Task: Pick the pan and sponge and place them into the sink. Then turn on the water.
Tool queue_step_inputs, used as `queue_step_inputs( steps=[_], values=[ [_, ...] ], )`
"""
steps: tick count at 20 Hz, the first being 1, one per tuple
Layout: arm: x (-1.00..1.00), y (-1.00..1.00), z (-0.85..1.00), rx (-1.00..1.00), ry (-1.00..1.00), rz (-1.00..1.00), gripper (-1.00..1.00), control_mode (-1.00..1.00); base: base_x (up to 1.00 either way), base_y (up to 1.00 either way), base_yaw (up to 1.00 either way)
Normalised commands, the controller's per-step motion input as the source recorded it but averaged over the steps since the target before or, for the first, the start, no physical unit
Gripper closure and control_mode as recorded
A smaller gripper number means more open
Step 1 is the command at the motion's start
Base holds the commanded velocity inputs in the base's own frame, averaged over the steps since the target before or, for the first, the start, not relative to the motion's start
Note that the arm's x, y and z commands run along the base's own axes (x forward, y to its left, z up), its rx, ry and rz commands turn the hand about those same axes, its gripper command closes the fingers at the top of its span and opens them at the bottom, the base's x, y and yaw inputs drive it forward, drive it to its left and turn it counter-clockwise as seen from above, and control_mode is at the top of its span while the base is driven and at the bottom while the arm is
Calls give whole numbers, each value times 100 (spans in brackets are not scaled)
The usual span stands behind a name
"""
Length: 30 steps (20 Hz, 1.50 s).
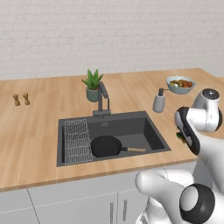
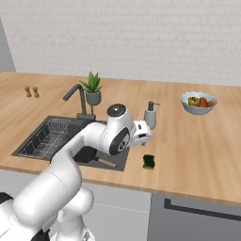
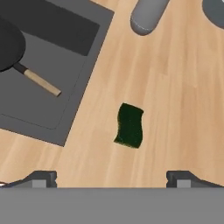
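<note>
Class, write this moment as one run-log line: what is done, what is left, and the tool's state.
pan: in sink | sponge: on counter, right of sink | tool: open, above sponge | tap: no water running

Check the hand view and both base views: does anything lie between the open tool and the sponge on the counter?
Nothing visible does. The sponge lies alone on bare wood beside the sink, with the tool open above it. The soap dispenser stands farther back, off that path.
</note>
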Motion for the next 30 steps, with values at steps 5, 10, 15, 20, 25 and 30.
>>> queue_step_inputs(
  steps=[5,10,15,20,25,30],
  values=[
    [26,-28,-17,13,23,0,-100,-100,0,0,0],
    [41,-1,-30,1,15,0,-100,-100,0,0,0],
    [24,-4,-40,0,7,-1,-100,-100,0,0,0],
    [3,-13,-41,0,0,-2,-100,-100,0,0,0],
    [12,-7,-37,0,0,0,-100,-100,0,0,0],
    [9,-6,-33,0,0,0,-100,-100,0,0,0]
  ],
)
